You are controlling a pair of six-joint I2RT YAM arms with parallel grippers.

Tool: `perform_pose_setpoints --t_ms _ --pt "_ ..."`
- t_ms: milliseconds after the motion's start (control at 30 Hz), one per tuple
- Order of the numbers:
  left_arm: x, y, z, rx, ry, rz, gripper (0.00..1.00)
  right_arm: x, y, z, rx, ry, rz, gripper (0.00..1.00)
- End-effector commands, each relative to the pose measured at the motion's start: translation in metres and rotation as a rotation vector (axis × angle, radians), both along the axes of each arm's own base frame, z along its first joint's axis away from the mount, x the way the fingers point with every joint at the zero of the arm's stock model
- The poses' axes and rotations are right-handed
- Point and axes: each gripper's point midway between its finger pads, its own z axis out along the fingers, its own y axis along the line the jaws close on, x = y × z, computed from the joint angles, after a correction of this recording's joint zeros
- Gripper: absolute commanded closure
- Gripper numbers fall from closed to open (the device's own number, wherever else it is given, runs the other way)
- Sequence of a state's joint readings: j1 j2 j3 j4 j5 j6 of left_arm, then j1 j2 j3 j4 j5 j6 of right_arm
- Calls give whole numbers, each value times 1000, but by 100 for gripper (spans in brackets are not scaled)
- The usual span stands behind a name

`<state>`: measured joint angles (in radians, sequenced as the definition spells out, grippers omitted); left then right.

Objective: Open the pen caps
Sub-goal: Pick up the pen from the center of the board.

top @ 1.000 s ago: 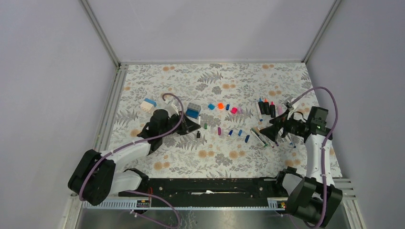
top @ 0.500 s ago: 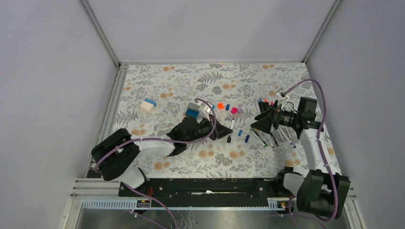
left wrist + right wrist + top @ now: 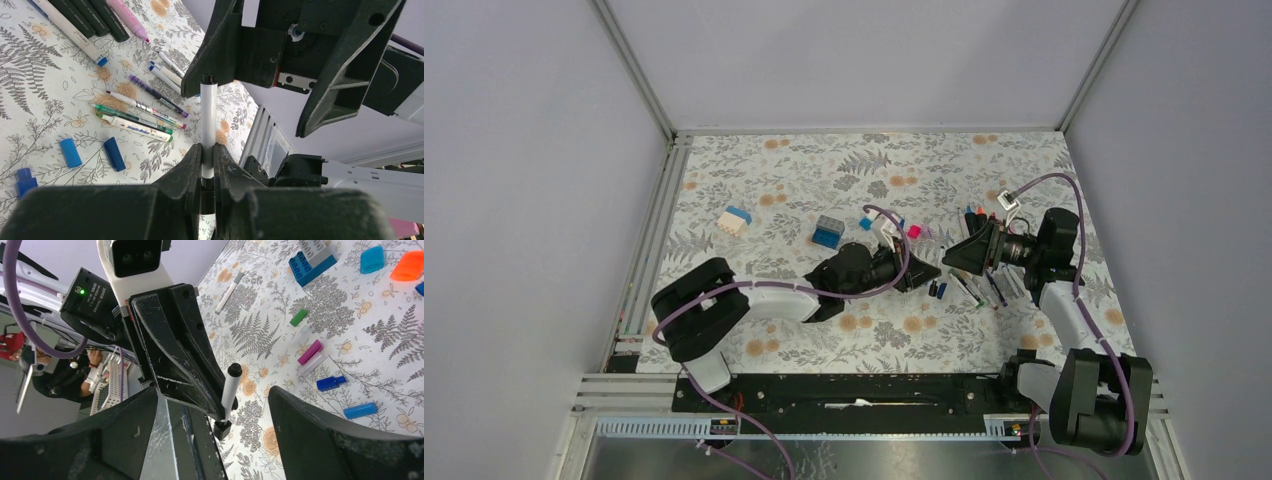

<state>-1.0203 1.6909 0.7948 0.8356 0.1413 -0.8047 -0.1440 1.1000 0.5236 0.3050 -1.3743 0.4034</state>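
Over the last second the left gripper (image 3: 207, 150) has swung from beside the blue-and-grey rectangular block (image 3: 312, 257) to the middle of the floral-printed table cover (image 3: 824, 170). The right gripper (image 3: 951, 258) has come in from the right edge to meet it nose to nose.

The small black plastic cap (image 3: 233, 370) in play sits on the free end of a slim white plastic pen (image 3: 208, 115), which is raised off the cover between the two tools. The left gripper is pressed together on the barrel, pinching it partway along, and a second dark end shows behind its fingers. The pen's long axis runs crosswise to the left gripper's fingers. The cap lies dead ahead of the right gripper, just inside its spread fingers (image 3: 345, 65), and as far as I can tell touches neither. The right arm is the free one and the nearer. I judge the coming move to be a closing on the cap and a pull along that axis.

Farther out, loose plastic caps (image 3: 115, 154) in blue, pink, green and orange lie scattered on the cover, with uncapped pens (image 3: 145, 105) in a rough row near them. One pale barrel carries blue printing, too small to read, and no brand is legible anywhere.
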Motion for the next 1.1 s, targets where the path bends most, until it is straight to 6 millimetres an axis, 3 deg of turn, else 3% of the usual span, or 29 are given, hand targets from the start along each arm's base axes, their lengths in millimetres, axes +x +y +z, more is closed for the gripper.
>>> perform_pose_setpoints --t_ms 0,167,433,867,967,1067 --pt "8 -14 31 -74 -55 23 92 2 3 5 13 9 20 18" --pt "7 -19 30 -70 -46 30 92 3 5 4 10 16 18 44" --pt "3 -27 28 -72 -33 24 91 2 7 5 2 -13 19 63" --pt "1 -28 29 -79 -27 25 90 3 8 -2 -25 -19 19 61" --pt "0 -28 30 -82 -25 19 87 3 8 0 -26 -35 25 80" --pt "-1 -24 31 -82 -23 26 78 2 8 6 -25 -56 34 99"
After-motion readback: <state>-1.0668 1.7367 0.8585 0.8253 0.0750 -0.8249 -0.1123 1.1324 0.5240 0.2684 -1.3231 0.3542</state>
